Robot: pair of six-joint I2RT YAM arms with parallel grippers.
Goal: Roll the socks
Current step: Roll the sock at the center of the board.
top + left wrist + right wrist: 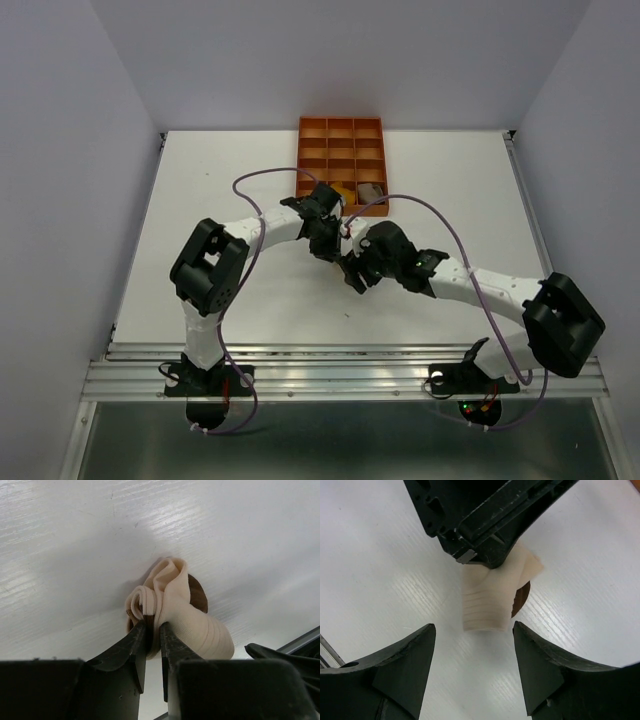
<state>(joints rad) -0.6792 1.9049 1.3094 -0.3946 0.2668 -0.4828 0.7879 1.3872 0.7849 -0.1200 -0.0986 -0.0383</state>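
A rolled cream sock with a brown patch (192, 622) rests on the white table. My left gripper (154, 630) is shut on a folded edge of its fabric at the near end of the roll. Seen from the right wrist, the same sock (487, 602) lies just ahead of my right gripper (474, 630). That gripper stands open, its fingers apart from the sock and nothing between them. The left gripper's black body (485, 515) comes down onto the roll from above. From the top camera both grippers meet mid-table, left (325, 243) and right (352, 272), hiding the sock.
An orange tray (340, 135) with square compartments stands at the table's far middle. A taupe bundle (370, 188) and a mustard one (345, 190) fill two of its nearest compartments. Purple cables loop over both arms.
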